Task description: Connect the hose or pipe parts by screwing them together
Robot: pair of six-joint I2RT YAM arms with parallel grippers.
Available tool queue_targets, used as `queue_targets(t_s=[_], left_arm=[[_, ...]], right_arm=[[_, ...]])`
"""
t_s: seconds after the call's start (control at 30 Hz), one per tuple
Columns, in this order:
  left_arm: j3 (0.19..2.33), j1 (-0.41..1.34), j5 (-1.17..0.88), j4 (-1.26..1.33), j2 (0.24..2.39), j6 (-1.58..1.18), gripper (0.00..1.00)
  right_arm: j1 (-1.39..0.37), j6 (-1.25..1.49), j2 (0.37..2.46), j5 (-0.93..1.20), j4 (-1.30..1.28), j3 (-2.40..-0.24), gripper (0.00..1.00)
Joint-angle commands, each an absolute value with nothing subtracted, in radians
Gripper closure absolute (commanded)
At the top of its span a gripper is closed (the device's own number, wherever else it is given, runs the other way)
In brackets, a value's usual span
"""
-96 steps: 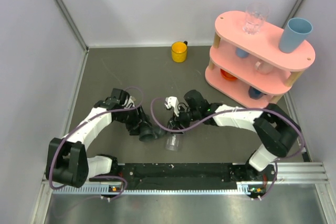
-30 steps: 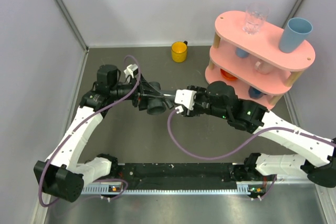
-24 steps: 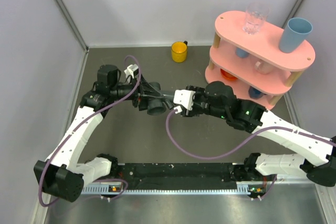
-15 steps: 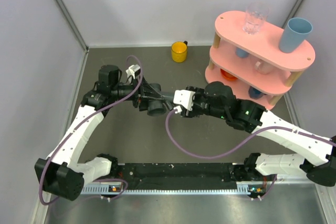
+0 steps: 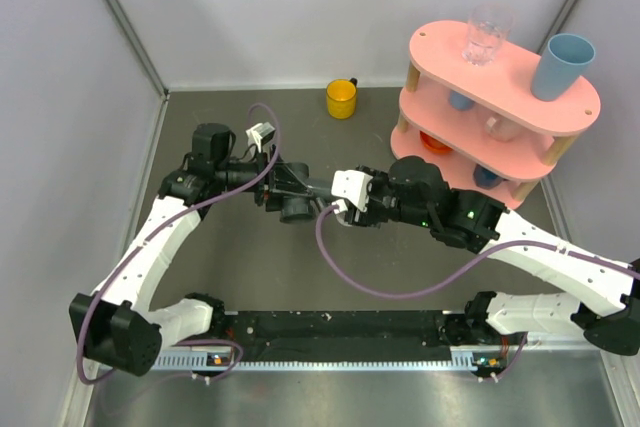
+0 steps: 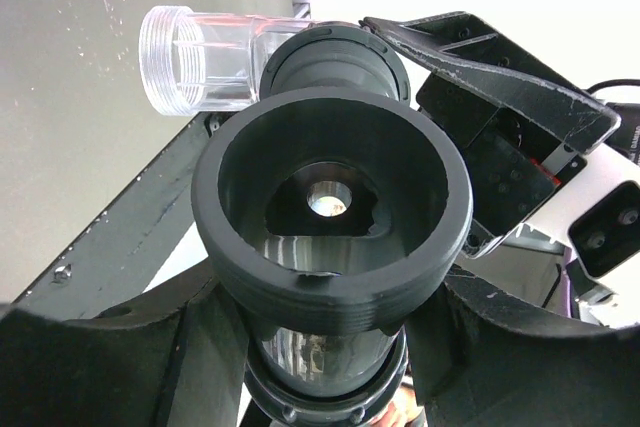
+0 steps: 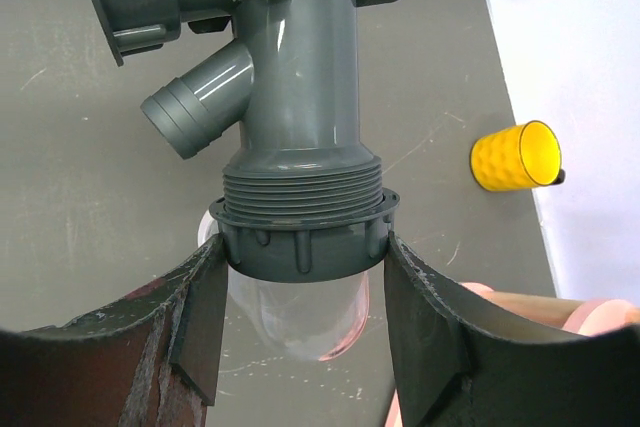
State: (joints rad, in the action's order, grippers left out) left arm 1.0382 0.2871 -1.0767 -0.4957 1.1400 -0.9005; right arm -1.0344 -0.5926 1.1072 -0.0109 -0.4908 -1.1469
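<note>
No readable text, label, brand, number or sign in any view.

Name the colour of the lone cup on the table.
Yellow cup, clearest in right wrist view.
</note>
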Motion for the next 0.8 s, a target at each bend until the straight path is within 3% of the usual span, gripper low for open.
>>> queue_targets(t_s=[0.0,0.47,0.77], left_arm=[[1.037,0.302,-1.089,-0.485,1.155,-0.799,1.00],[0.960,0.321,-1.152,-0.307,1.132,-0.781,1.00],[0.874,0.330,-1.170,-0.061,1.089,-0.830,1.00]], right_arm=[[-1.062,-0.554,1.089,0.126,-0.367,-1.220,0.88],[-1.062,-0.519,1.078,0.190,-0.371,-1.221,0.89],[-1.062,-0.494,1.072,0.219,-0.371,-1.232,0.90]])
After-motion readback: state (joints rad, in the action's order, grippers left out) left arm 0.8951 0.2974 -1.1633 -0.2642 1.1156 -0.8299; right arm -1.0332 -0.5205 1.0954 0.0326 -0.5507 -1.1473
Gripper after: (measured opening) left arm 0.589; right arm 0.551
